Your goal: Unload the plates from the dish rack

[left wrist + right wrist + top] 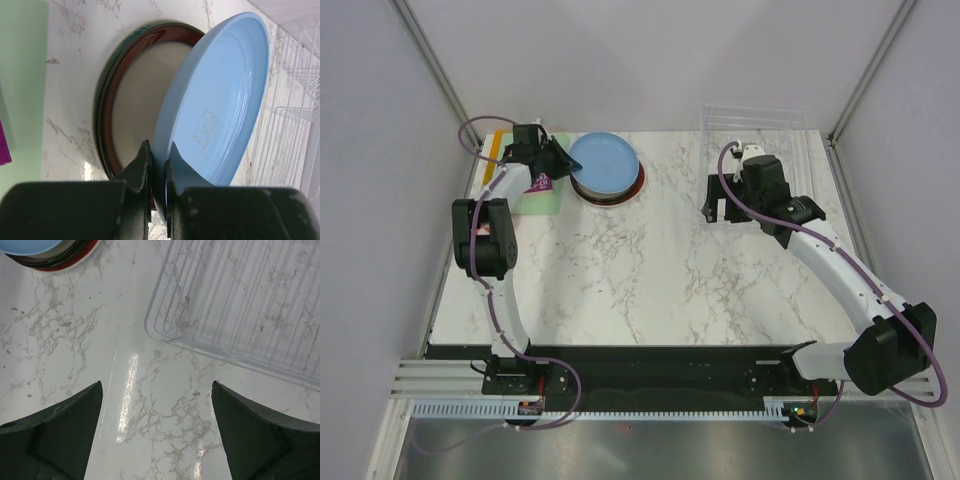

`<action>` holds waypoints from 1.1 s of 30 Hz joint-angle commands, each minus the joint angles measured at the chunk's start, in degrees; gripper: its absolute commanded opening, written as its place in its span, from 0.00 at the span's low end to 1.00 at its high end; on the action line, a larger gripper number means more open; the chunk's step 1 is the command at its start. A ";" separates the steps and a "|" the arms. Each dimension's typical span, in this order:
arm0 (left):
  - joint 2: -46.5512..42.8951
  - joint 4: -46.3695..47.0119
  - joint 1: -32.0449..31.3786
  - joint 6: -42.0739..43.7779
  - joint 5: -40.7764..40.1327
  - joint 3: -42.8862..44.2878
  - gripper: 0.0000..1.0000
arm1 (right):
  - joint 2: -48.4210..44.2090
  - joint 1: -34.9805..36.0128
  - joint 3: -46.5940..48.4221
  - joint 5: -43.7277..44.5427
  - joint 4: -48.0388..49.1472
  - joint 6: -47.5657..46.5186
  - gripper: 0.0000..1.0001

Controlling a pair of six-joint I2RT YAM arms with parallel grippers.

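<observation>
— So, nearest first: what is the right gripper (156, 389) doing?

— It hangs over bare table (650, 270) just off the near-left corner of the dish rack (240, 300), with its fingers spread wide and nothing between them. No plate shows in the part of the rack I can see.

— And the plates?

— They are well to the left of the rack, stacked flat on the marble. A red-rimmed plate (135, 100) with a cream centre is the top one lying flat. The light blue plate (220, 95) leans tilted over it.

— Who holds that one?

— The left gripper (159, 150), on the side of the stack away from the rack and over a green book (545, 200). Its fingers are pinched onto the blue plate's rim, one above and one below. I can't tell whether the opposite edge already touches the stack.

— How will it handle?

— I'd judge it stiff, glossy and breakable, and fairly light. It hangs from a single point on its edge, so it could swing or slip in the pads. The rim is the only place thin enough to take. It likely wants lowering gently until it sits flat, before the fingers part.

— Is much left to do?

— Probably little, as nothing seems left in the rack.
</observation>
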 commanded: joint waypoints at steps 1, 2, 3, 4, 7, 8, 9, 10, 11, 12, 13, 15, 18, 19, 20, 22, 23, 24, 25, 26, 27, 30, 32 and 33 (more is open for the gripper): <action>0.12 0.11 0.07 3.11 0.63 0.34 0.07 | -0.58 0.06 -0.46 -0.40 1.80 -0.65 0.96; 0.21 0.10 0.08 3.03 0.46 0.07 0.08 | -0.58 0.06 -0.55 -0.40 1.72 -0.57 0.96; 0.12 0.02 0.08 2.94 0.37 -0.19 0.11 | -0.75 0.06 -0.64 -0.49 1.72 -0.57 0.96; 0.47 0.02 0.08 2.85 0.29 -0.28 0.14 | -0.84 -0.02 -0.72 -0.58 1.80 -0.48 0.96; 0.83 -0.07 0.08 3.03 0.81 -0.54 0.39 | -0.84 0.06 -1.08 -0.58 1.80 -0.39 0.96; 0.91 -0.07 0.08 3.03 0.64 -0.63 0.45 | -1.01 0.06 -1.16 -0.58 1.89 -0.39 0.96; 0.83 -0.25 0.08 3.03 0.46 -0.98 0.56 | -1.02 0.06 -1.16 -0.66 1.89 -0.39 0.96; 0.57 -0.33 0.08 2.94 0.11 -1.16 0.58 | -1.10 0.06 -1.25 -0.66 1.81 -0.39 0.96; 0.39 -0.33 0.08 3.11 0.11 -1.33 0.59 | -1.10 0.06 -1.25 -0.66 1.81 -0.22 0.96; 0.30 -0.33 0.08 3.12 0.11 -1.51 0.61 | -1.10 0.06 -1.25 -0.75 1.81 -0.30 0.96; 0.13 -0.51 0.08 3.46 0.02 -1.51 0.62 | -1.28 0.06 -1.43 -0.66 1.81 -0.13 0.96; -0.23 -1.04 0.08 3.73 -0.33 -1.51 0.66 | -1.37 0.06 -1.60 -0.75 1.98 0.05 0.96; -1.37 -2.09 0.08 4.34 -1.56 -2.38 0.80 | -1.72 -0.02 -2.04 -0.84 2.07 0.22 0.96; -1.89 -2.53 0.08 4.78 -2.43 -2.65 0.81 | -1.89 -0.03 -2.13 -0.93 2.07 0.23 0.96; -2.42 -2.79 0.08 4.87 -3.14 -3.18 0.85 | -2.16 0.06 -2.48 -0.93 2.07 0.40 0.96; -4.26 -3.32 0.08 5.66 -4.89 -4.41 0.86 | -2.60 0.06 -2.75 -0.75 2.16 0.40 0.96; -5.05 -4.19 0.08 6.01 -5.25 -4.76 0.87 | -2.86 -0.02 -2.92 -0.66 2.16 0.49 0.97; -6.45 -4.46 0.08 6.28 -5.86 -5.55 0.87 | -3.12 0.06 -3.01 -0.32 2.24 0.40 0.97; -7.60 -4.73 0.08 6.63 -7.26 -6.08 0.88 | -3.30 0.06 -3.10 -0.23 2.16 0.40 0.97; -8.65 -5.08 0.08 6.89 -7.80 -7.47 0.89 | -3.82 0.06 -3.27 -0.05 2.16 0.40 0.97; -11.10 -5.25 -0.01 7.24 -8.93 -8.27 0.96 | -4.18 0.06 -3.36 0.13 2.16 0.40 0.98; -15.50 -5.26 -0.10 8.21 -10.61 -11.70 0.96 | -5.76 -0.03 -3.89 1.53 1.98 0.32 0.98; -20.34 -5.61 -0.19 8.65 -10.88 -14.15 0.96 | -7.34 -0.02 -4.59 3.02 1.98 -0.12 0.98; -22.18 -5.70 -0.28 8.65 -10.27 -15.12 0.96 | -7.87 0.06 -4.85 3.72 1.98 -0.39 0.98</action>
